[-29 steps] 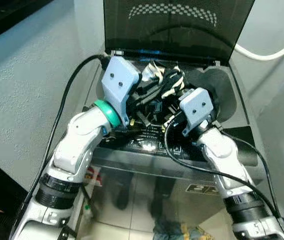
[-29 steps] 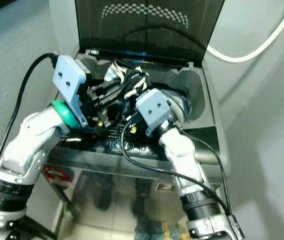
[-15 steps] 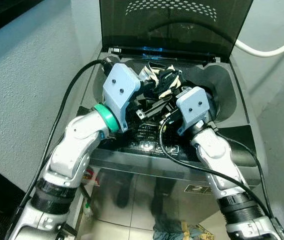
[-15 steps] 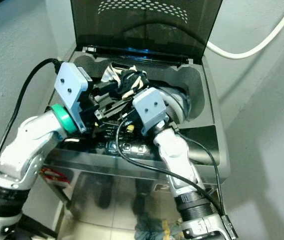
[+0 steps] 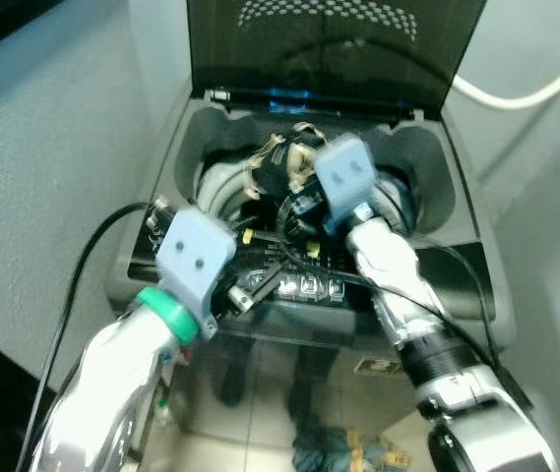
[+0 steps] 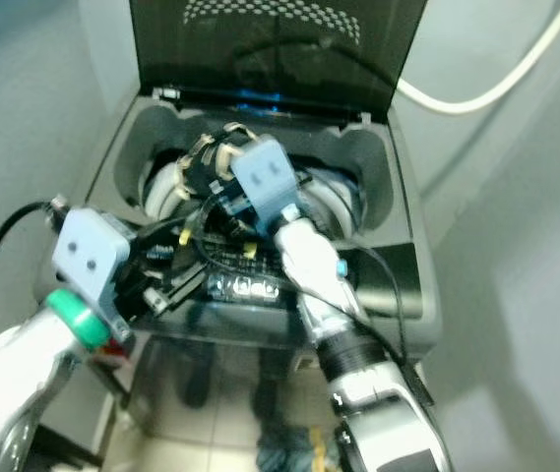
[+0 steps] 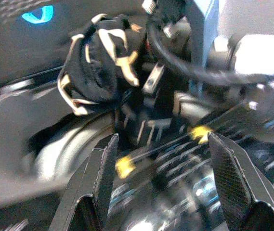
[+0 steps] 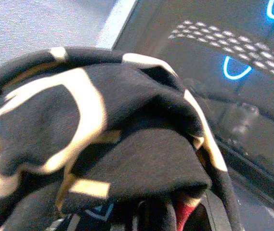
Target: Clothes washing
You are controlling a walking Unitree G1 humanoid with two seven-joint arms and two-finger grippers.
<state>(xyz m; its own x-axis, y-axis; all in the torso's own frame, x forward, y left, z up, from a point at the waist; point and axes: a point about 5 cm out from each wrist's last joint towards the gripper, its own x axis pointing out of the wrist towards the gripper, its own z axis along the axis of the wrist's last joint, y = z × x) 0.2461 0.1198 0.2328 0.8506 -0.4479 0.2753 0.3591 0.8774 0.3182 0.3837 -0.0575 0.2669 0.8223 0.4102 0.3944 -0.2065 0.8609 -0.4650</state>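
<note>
Left eye view: right gripper (image 5: 294, 187) holds the garment (image 5: 278, 165) over the washer (image 5: 457, 236) drum.
Left gripper (image 7: 163, 159), fingers wide apart, sits at the washer's front edge.

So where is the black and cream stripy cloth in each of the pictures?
Left eye view: the cloth sits top middle, over the washer's tub.
Right eye view: top middle, cloth left of the right gripper's blue wrist block.
Left wrist view: upper left.
Right wrist view: close up, across most of the picture.
Shared landmark: the blue light at the foot of the raised lid.
</note>
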